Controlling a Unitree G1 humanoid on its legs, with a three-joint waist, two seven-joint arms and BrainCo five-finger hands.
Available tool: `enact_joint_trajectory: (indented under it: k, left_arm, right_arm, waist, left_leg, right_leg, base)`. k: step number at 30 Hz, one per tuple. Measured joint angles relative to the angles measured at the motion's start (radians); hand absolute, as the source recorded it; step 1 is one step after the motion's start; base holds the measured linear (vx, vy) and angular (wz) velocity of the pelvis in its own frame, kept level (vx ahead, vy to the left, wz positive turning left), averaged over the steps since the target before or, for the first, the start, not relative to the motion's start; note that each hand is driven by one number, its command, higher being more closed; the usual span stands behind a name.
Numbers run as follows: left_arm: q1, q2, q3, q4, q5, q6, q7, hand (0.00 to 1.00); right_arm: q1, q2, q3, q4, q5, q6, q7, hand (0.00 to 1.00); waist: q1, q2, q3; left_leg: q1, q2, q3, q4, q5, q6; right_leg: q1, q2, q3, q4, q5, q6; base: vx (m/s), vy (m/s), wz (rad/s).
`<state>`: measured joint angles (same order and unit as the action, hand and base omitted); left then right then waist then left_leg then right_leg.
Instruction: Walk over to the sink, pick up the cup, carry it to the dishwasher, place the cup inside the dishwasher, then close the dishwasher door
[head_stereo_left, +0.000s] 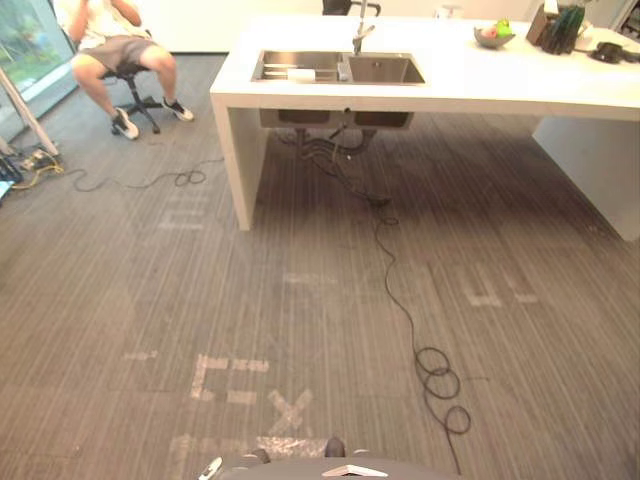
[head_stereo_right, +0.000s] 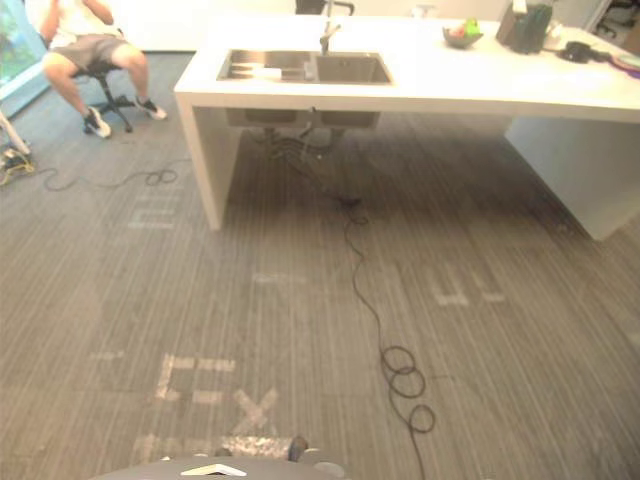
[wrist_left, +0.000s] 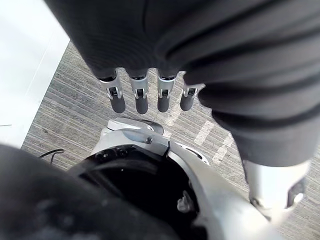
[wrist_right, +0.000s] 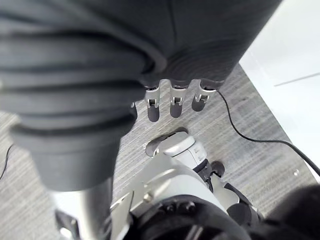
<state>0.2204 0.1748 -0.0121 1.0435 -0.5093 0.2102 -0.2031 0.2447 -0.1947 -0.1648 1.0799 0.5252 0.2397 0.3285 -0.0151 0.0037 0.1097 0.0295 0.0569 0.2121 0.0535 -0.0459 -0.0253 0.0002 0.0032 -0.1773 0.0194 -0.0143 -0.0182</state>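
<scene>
Since the sink (head_stereo_left: 390, 72) is well across the floor from me, the step in hand is plainly the walk, and I would make it with nothing in either hand. My left hand (wrist_left: 140, 97) hangs with its fingers straight and loose, holding nothing.

Far to the left a person (head_stereo_left: 115, 40) sits on a chair (head_stereo_left: 140, 98), well apart from the white counter (head_stereo_left: 480, 85). I'd steer straight ahead rather than drift that way. I'd aim to stop square to the counter's near edge in front of the left basin, close enough that an arm can come down over the rim without leaning.

In that basin lies a pale thing (head_stereo_left: 300, 74), my best guess for the cup. Just right of it the tap (head_stereo_left: 362, 30) stands between the two basins, and I'd keep the reaching arm clear of it. Further right on the counter sit a bowl (head_stereo_left: 493, 38) of fruit and a dark holder (head_stereo_left: 560, 28), both well away from the sink and no concern. My right hand (wrist_right: 172, 106) hangs like the left, fingers slack and empty.

From here the pale thing is too small to tell whether it is a cup, or whether it is upright or lying down. The counter's right end is cut off, and where the dishwasher stands I cannot tell.
</scene>
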Motion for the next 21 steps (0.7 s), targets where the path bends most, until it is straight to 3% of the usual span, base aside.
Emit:
enact_joint_trajectory:
  k: [2, 3, 4, 5, 10, 11, 14, 17, 21]
  left_arm:
    - [-0.006, 0.001, 0.010, 0.001, -0.013, 0.021, -0.038, 0.00]
    - [-0.011, 0.006, 0.011, 0.002, -0.037, 0.036, -0.063, 0.00]
    - [-0.014, 0.006, 0.010, 0.013, -0.038, 0.052, -0.065, 0.00]
    - [-0.019, 0.007, 0.010, 0.019, -0.037, 0.057, -0.067, 0.00]
    - [-0.036, 0.010, 0.009, 0.035, -0.016, 0.052, -0.074, 0.00]
    - [-0.038, 0.013, 0.009, 0.034, -0.017, 0.040, -0.071, 0.00]
    - [-0.050, 0.012, 0.003, 0.023, -0.030, -0.010, -0.051, 0.00]
    - [-0.061, 0.010, -0.032, -0.016, -0.077, -0.065, 0.023, 0.00]
    - [-0.098, -0.007, -0.074, -0.052, -0.103, -0.125, 0.031, 0.00]
  right_arm:
    - [0.007, 0.013, -0.008, 0.000, 0.027, 0.018, 0.000, 0.00]
    - [0.011, 0.022, -0.027, 0.002, 0.046, 0.032, 0.002, 0.00]
    - [0.014, 0.032, -0.052, 0.003, 0.060, 0.038, 0.011, 0.00]
    - [0.015, 0.037, -0.062, 0.003, 0.059, 0.038, 0.019, 0.00]
    - [0.004, 0.061, -0.096, -0.003, 0.018, -0.060, 0.053, 0.00]
    - [-0.010, 0.071, -0.096, -0.011, 0.019, -0.095, 0.065, 0.00]
    - [-0.033, 0.082, -0.085, -0.054, 0.020, -0.135, 0.054, 0.00]
    - [-0.079, 0.076, -0.013, -0.055, 0.022, -0.168, -0.003, 0.00]
    - [-0.173, 0.091, 0.044, -0.063, 0.070, -0.259, -0.113, 0.00]
  waist:
    - [-0.001, -0.016, 0.009]
    - [-0.001, 0.000, 0.016]
    - [-0.003, -0.017, 0.023]
    - [-0.005, -0.006, 0.020]
    - [-0.011, -0.010, 0.037]
    - [-0.010, -0.015, 0.040]
    - [0.001, -0.017, 0.041]
    - [0.005, -0.010, 0.049]
    - [0.006, -0.002, 0.053]
  left_leg:
    - [0.017, -0.001, 0.017, -0.024, 0.005, -0.001]
    - [0.031, -0.004, 0.028, -0.039, 0.006, -0.004]
    - [0.042, -0.004, 0.031, -0.047, 0.008, -0.007]
    - [0.047, -0.006, 0.031, -0.053, 0.009, -0.007]
    - [0.080, -0.012, 0.016, -0.075, 0.013, -0.006]
    - [0.079, -0.013, 0.011, -0.076, 0.012, -0.007]
    - [0.080, -0.016, 0.009, -0.076, 0.011, -0.008]
    - [0.093, -0.026, -0.004, -0.077, 0.012, -0.007]
    - [0.095, -0.034, -0.019, -0.098, 0.036, 0.001]
  right_leg:
    - [0.015, -0.001, -0.003, -0.032, 0.023, 0.003]
    - [0.025, -0.003, -0.008, -0.047, 0.044, 0.005]
    - [0.038, -0.003, -0.014, -0.058, 0.049, 0.011]
    - [0.044, -0.003, -0.018, -0.064, 0.052, 0.011]
    - [0.075, -0.005, -0.044, -0.084, 0.052, 0.028]
    - [0.076, -0.006, -0.057, -0.085, 0.052, 0.029]
    - [0.081, -0.010, -0.063, -0.086, 0.052, 0.038]
    - [0.108, -0.018, -0.083, -0.099, 0.050, 0.041]
    - [0.105, -0.024, -0.095, -0.100, 0.060, 0.038]
  base:
    - [0.10, 0.020, -0.23]
    - [0.16, 0.020, -0.17]
    - [0.17, 0.019, -0.10]
    - [0.19, 0.029, 0.04]
    - [0.16, 0.030, 0.11]
    - [0.09, 0.013, 0.10]
    - [0.04, 0.018, 0.08]
    - [-0.02, 0.019, 0.18]
    - [-0.08, 0.013, 0.11]
